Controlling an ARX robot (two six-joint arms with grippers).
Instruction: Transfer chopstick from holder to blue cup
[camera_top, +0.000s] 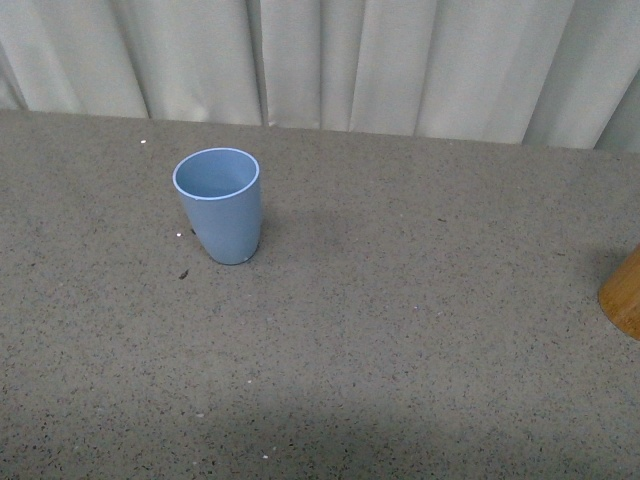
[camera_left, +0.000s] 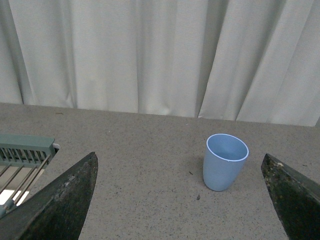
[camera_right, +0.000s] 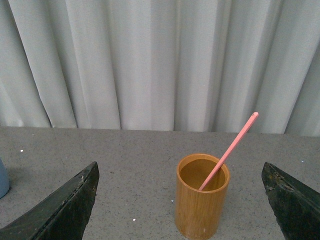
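Note:
The blue cup (camera_top: 219, 205) stands upright and empty on the grey table, left of centre in the front view. Only an edge of the tan-orange holder (camera_top: 623, 294) shows at the far right there. The right wrist view shows the holder (camera_right: 202, 195) whole, with one salmon-pink chopstick (camera_right: 230, 149) leaning out of it. My right gripper (camera_right: 180, 200) is open, its dark fingers wide apart with the holder ahead between them. My left gripper (camera_left: 180, 200) is open too, and the blue cup (camera_left: 225, 161) stands ahead of it, nearer one finger. Neither arm appears in the front view.
Pale curtains hang along the table's far edge (camera_top: 320, 130). A grey-green rack-like object (camera_left: 25, 150) sits at the table's edge in the left wrist view. Small specks dot the tabletop near the cup.

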